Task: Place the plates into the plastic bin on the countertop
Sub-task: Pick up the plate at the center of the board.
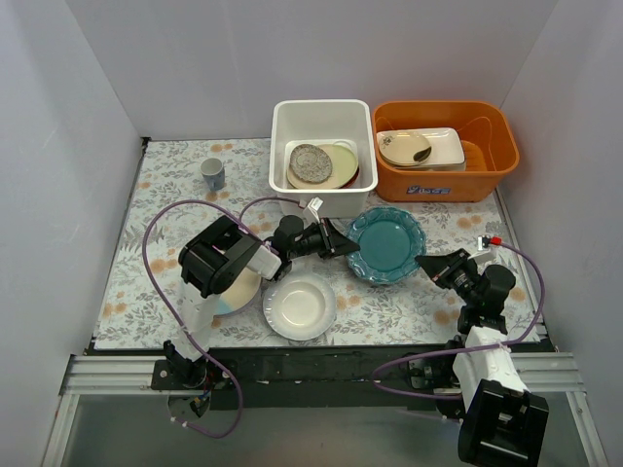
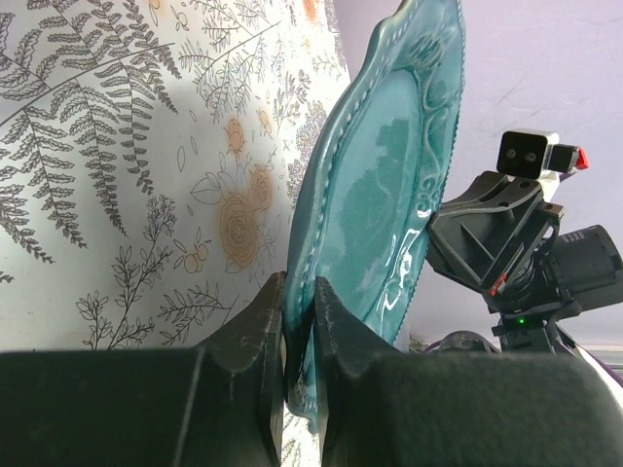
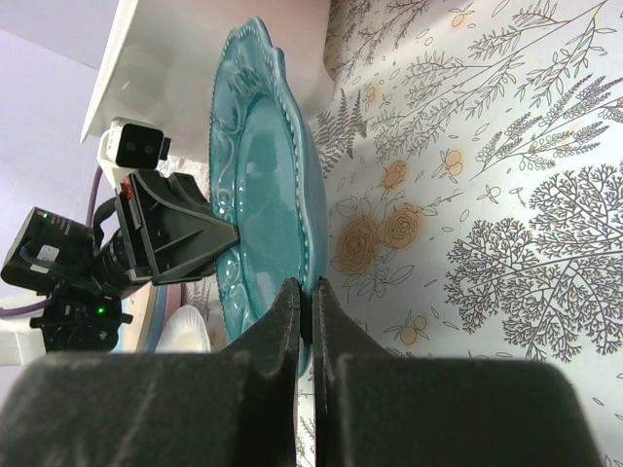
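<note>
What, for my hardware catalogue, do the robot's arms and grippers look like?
Both the left arm and right arm are black with white segments, each trailing a looping purple cable. The left gripper and right gripper have blocky matte-black fingers. A small white camera box with a red tab sits on the right wrist.

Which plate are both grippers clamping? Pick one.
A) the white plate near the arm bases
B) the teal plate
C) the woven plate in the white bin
B: the left gripper and the right gripper each pinch the rim of the teal plate, from opposite sides.
</note>
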{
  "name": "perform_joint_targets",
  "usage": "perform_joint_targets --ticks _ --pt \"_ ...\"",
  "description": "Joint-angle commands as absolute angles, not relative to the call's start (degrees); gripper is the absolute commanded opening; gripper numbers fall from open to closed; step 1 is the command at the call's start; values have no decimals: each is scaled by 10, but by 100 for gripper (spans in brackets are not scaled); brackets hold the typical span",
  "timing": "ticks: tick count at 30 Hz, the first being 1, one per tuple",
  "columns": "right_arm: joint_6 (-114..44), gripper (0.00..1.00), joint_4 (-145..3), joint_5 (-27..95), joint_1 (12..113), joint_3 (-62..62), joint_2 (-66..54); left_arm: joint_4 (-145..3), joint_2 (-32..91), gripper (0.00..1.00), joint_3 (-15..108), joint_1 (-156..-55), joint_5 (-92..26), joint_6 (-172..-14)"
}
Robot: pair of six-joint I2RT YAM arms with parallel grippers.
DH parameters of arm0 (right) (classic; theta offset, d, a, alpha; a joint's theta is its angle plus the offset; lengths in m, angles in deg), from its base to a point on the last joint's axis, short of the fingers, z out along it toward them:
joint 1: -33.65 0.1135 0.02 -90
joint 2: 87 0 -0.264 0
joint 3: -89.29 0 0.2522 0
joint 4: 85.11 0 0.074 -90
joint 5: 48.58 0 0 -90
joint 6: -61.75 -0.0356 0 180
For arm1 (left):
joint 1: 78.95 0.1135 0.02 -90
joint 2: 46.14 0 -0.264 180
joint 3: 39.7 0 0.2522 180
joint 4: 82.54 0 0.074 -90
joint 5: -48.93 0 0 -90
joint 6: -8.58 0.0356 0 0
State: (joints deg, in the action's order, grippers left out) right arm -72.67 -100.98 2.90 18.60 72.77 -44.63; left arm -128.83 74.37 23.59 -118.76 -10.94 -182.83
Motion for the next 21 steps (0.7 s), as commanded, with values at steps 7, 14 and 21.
perform_joint_targets --ticks 7,14,21 --pt "-718 27 -1019 -75 209 817 -454 -1329 647 0 257 -1239 -15 -1806" --pt "-716 58 -1025 -79 209 819 -457 -1327 628 0 244 -1239 -21 -1803" --pt "-715 86 -1015 -77 209 821 -480 -1314 614 0 242 -1239 -27 -1797"
